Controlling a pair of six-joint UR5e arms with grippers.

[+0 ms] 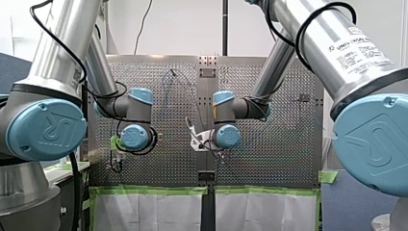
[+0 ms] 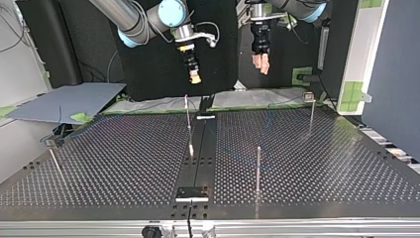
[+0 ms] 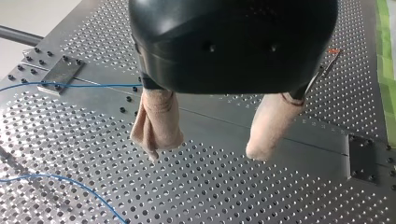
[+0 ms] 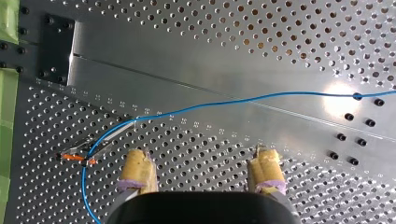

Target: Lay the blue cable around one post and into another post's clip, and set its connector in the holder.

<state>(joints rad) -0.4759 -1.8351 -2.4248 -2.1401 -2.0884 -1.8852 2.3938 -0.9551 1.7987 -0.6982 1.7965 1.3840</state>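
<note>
The thin blue cable (image 4: 224, 101) lies loose on the perforated table, running ahead of my right gripper (image 4: 201, 164) and curving down past a post with an orange clip (image 4: 77, 157) beside its fingers. That gripper's yellow pads (image 4: 137, 169) stand apart with nothing between them. My left gripper (image 3: 205, 149), black with beige pads (image 3: 156, 126), hangs open and empty above the plate; two cable runs (image 3: 88, 85) lie to one side of it. In the top view both grippers, my right (image 2: 194, 74) and my left (image 2: 261, 63), hover high over the table's far edge. The connector does not show.
Thin posts stand at the top view's centre (image 2: 188, 119), near right (image 2: 258, 168), far right (image 2: 311, 111) and left (image 2: 54, 158). A black block (image 2: 192, 192) sits on the centre strip near the front edge. Green tape (image 4: 7, 140) edges the table.
</note>
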